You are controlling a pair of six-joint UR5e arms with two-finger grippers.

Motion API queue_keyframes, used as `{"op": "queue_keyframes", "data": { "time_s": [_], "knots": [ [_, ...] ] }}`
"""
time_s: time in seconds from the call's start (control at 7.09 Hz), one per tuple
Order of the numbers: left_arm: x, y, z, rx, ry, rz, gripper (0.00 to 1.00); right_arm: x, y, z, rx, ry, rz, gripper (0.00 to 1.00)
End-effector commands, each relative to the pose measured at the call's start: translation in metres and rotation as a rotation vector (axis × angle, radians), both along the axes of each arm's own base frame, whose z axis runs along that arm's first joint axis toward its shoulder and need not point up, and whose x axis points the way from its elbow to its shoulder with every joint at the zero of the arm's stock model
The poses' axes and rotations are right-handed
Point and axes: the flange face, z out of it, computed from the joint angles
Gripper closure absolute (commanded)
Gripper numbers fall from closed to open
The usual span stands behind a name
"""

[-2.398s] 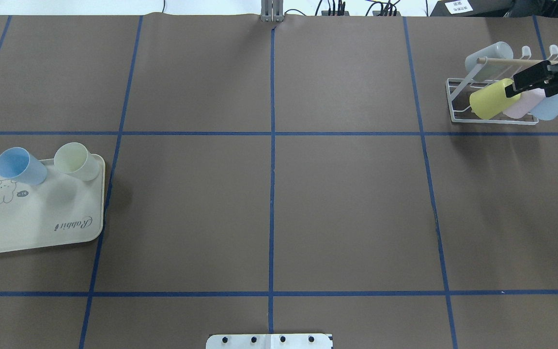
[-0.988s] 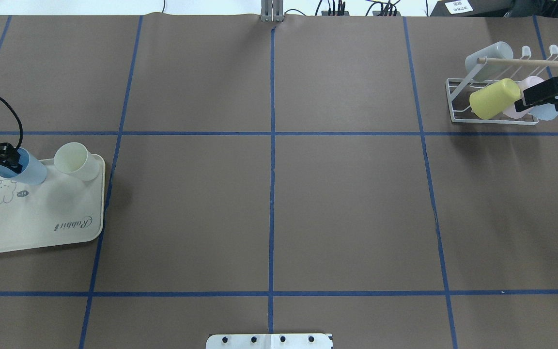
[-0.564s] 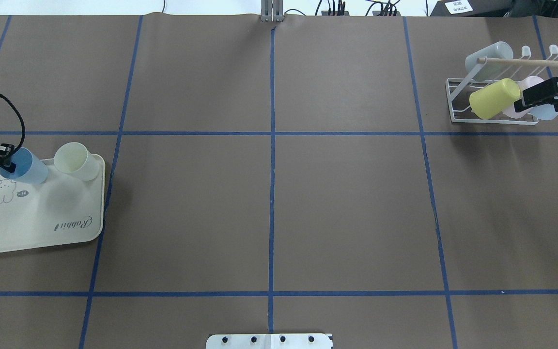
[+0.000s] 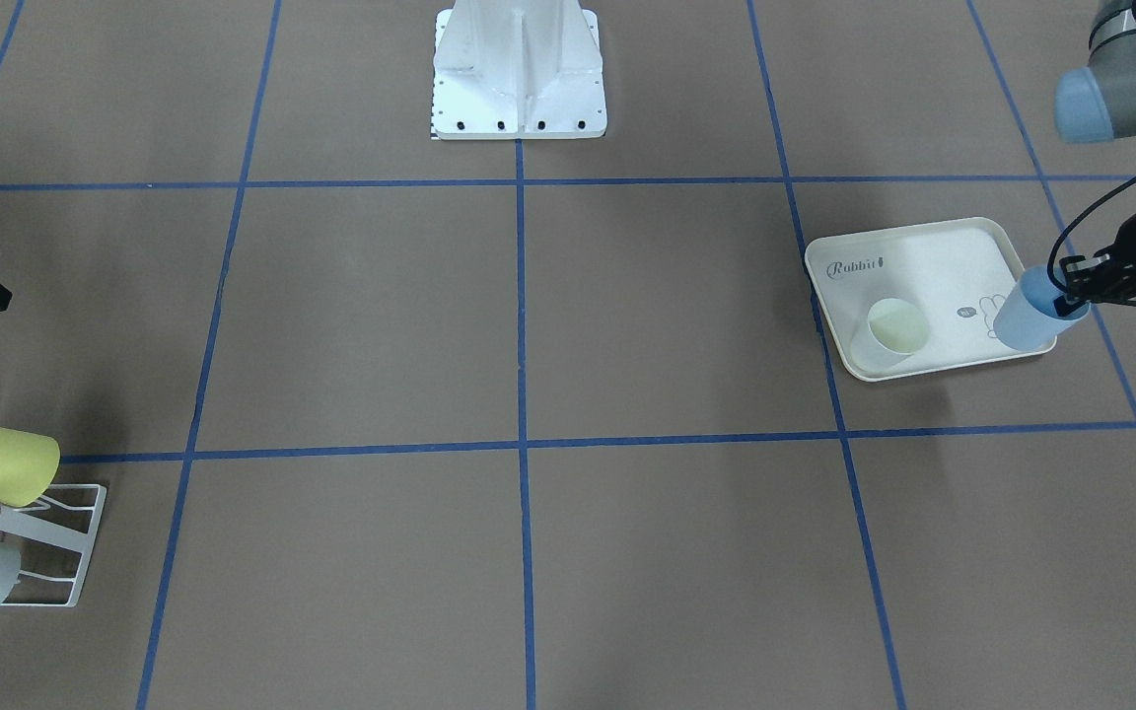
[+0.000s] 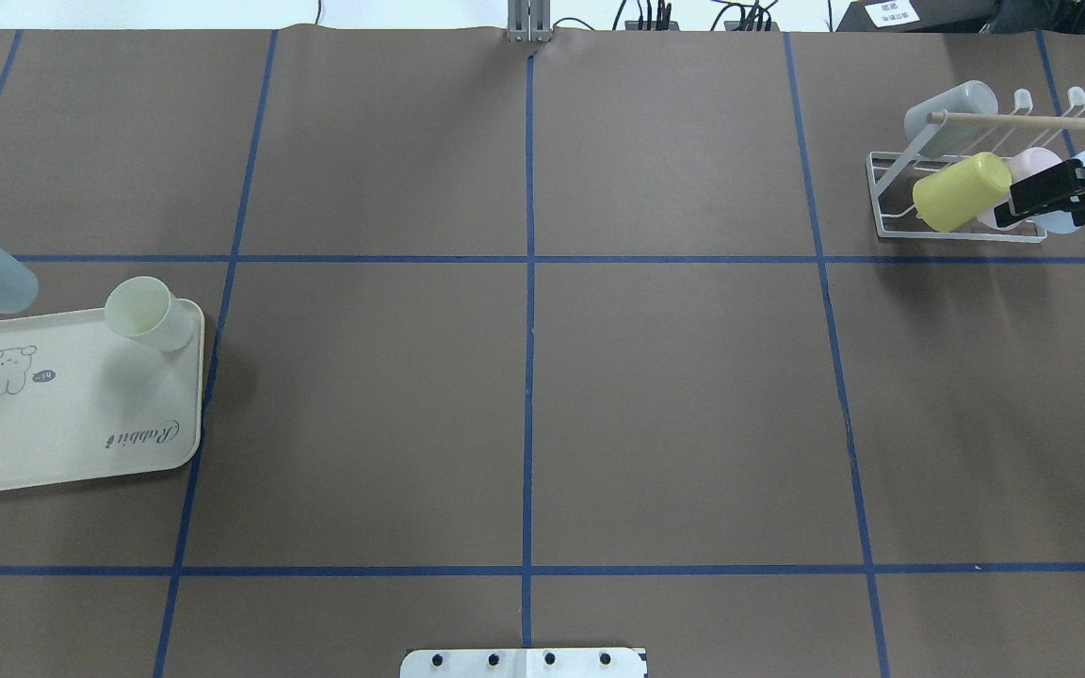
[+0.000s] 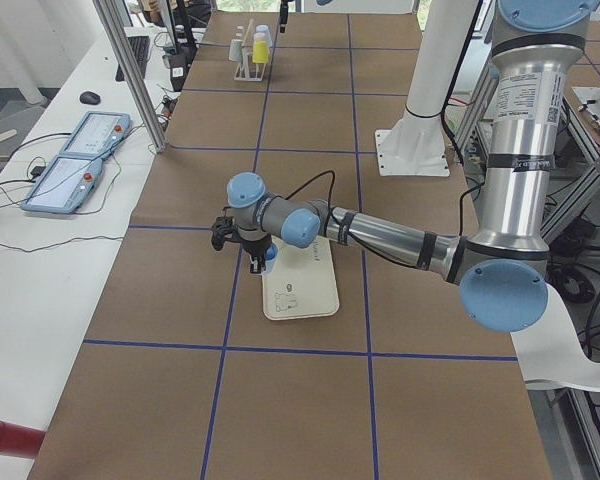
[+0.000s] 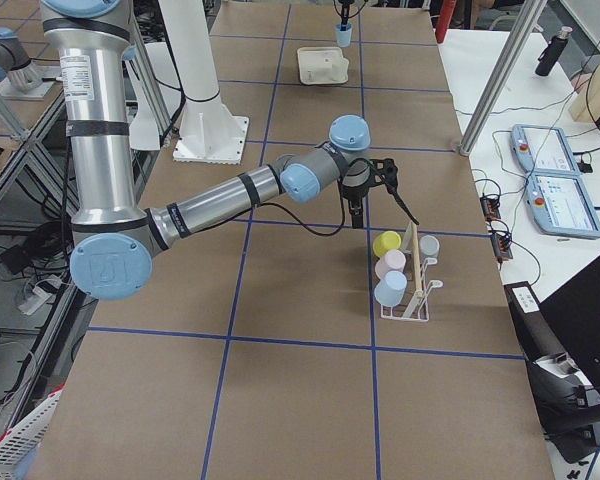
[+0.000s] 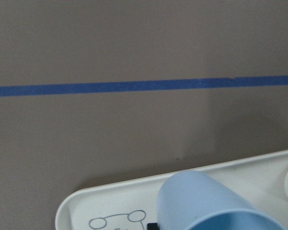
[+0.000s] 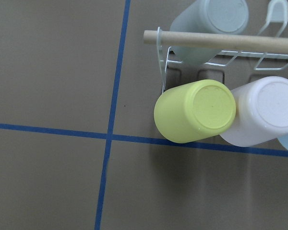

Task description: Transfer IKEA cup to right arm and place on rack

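L pincer (image 4: 1069, 302) pinches the blue cup (image 4: 1020, 321) by its rim, tilted, over far-left corner of the rabbit tray (image 5: 62, 443), prob. lifted clear. Cream cup (image 5: 149, 313) stands at tray's far-right corner. R pincer (image 5: 1012, 205) hangs near the rack (image 5: 1023, 120), far right of desk (image 5: 542, 395); spread or pressed together, can't tell.

— Colours?
— Silver on left arm (image 6: 380, 235) and right arm (image 7: 210, 205), with pale-blue joint caps (image 6: 502, 295) and black bands (image 6: 518, 160).
— And the rest?
— White base (image 4: 519, 99) with dark screws (image 4: 500, 125); a looping black cable (image 4: 1120, 190).
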Motion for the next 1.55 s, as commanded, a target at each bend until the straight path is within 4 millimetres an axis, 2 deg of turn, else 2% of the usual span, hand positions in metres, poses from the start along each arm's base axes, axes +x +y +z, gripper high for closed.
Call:
{"op": "queue_keyframes", "data": {
  "time_s": [0.0,0.28,0.42,0.56,0.71,0.85,0.99,1.13,1.27,1.41],
  "knots": [
    [-0.008,0.013,-0.048,-0.009,-0.008,-0.012,1.00,0.000,0.002,0.001,-0.006,-0.005,-0.004,0.00],
    [-0.005,0.018,-0.082,-0.009,0.029,-0.060,1.00,0.001,0.005,-0.001,-0.005,-0.010,-0.005,0.00],
    [0.002,0.008,-0.120,-0.022,0.065,-0.127,1.00,0.000,0.006,-0.005,0.004,-0.013,-0.006,0.00],
    [0.022,0.004,-0.152,-0.030,0.098,-0.147,1.00,0.001,0.007,-0.008,0.008,-0.016,-0.005,0.00],
    [0.051,0.003,-0.189,-0.055,0.137,-0.168,1.00,0.000,0.008,-0.012,0.001,-0.023,0.006,0.00],
    [0.074,-0.001,-0.233,-0.093,0.187,-0.209,1.00,-0.002,0.008,-0.018,-0.012,-0.057,0.045,0.00],
    [0.103,0.011,-0.267,-0.118,0.224,-0.208,1.00,-0.018,0.014,-0.030,-0.033,-0.128,0.093,0.00],
    [0.121,0.021,-0.294,-0.141,0.260,-0.211,1.00,-0.037,0.021,-0.040,-0.068,-0.200,0.141,0.00],
    [0.130,0.027,-0.316,-0.153,0.330,-0.237,1.00,-0.043,0.026,-0.050,-0.087,-0.251,0.169,0.00],
    [0.143,0.038,-0.327,-0.167,0.412,-0.244,1.00,-0.049,0.031,-0.056,-0.100,-0.289,0.174,0.00]
  ]
}}
